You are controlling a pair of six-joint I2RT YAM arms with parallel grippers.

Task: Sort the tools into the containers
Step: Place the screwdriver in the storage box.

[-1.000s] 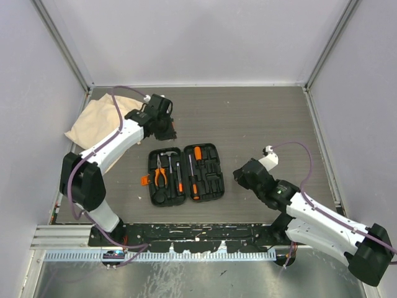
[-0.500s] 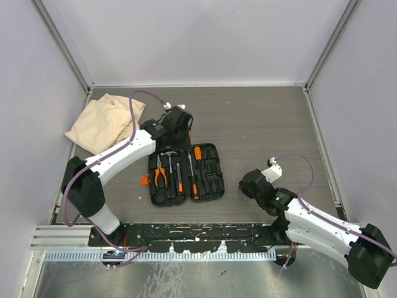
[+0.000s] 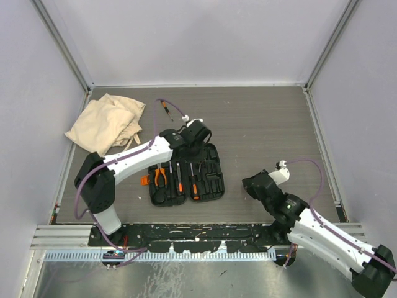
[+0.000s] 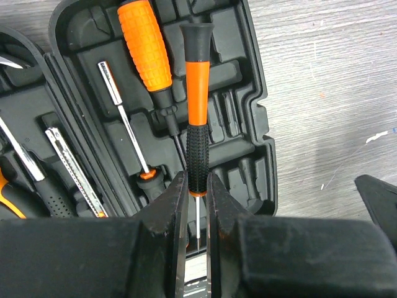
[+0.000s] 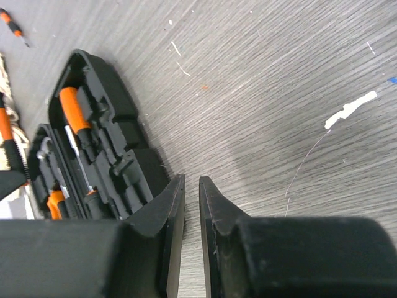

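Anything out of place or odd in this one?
One small screwdriver lies loose on the table, beyond the open tool case. The left gripper grips a thin screwdriver over the case. Nothing looks spilled or damaged.

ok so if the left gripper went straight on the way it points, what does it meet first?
Probably the tool case: the small screwdriver that the left gripper clamps leads, its cap over the moulded slots beside the big orange-handled screwdriver. Height above the tray is unclear.
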